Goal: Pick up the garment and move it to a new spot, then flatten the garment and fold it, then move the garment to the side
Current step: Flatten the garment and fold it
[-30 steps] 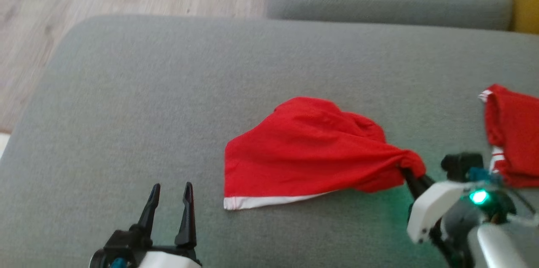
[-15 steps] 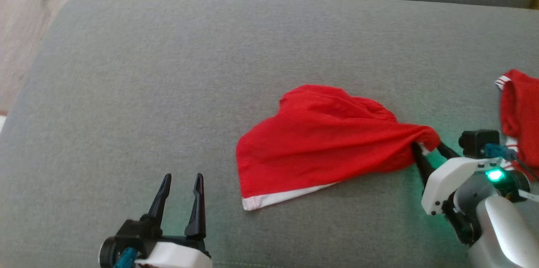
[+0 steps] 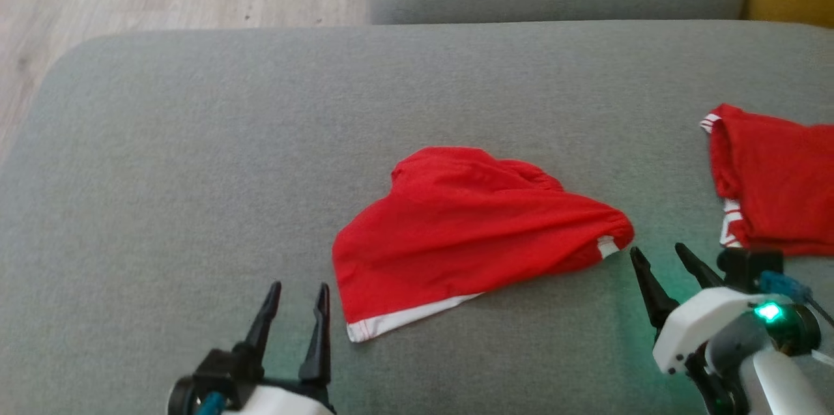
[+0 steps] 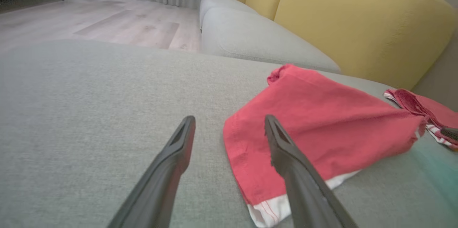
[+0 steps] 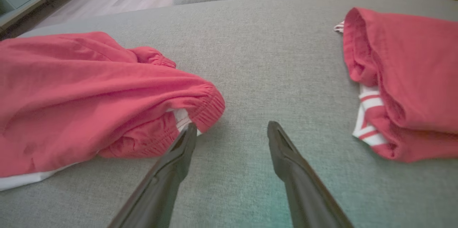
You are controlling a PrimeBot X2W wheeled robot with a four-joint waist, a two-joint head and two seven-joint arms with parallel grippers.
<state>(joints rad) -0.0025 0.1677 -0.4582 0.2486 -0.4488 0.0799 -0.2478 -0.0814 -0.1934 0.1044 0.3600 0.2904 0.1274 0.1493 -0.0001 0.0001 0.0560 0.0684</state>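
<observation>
Garment [image 3: 469, 232] lies crumpled on the sofa cushion [image 3: 195, 141]. The right gripper [image 3: 657, 249] has just let go, jaws wide and empty just beside it. The left gripper [image 3: 300, 286] is equally wide and empty. Relocation looks done; flattening comes next.

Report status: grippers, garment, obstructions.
Left gripper open, empty. Right gripper open, empty, tips beside the garment. It lies rumpled on the cushion, not folded. Second red garment lies right, apart.
</observation>
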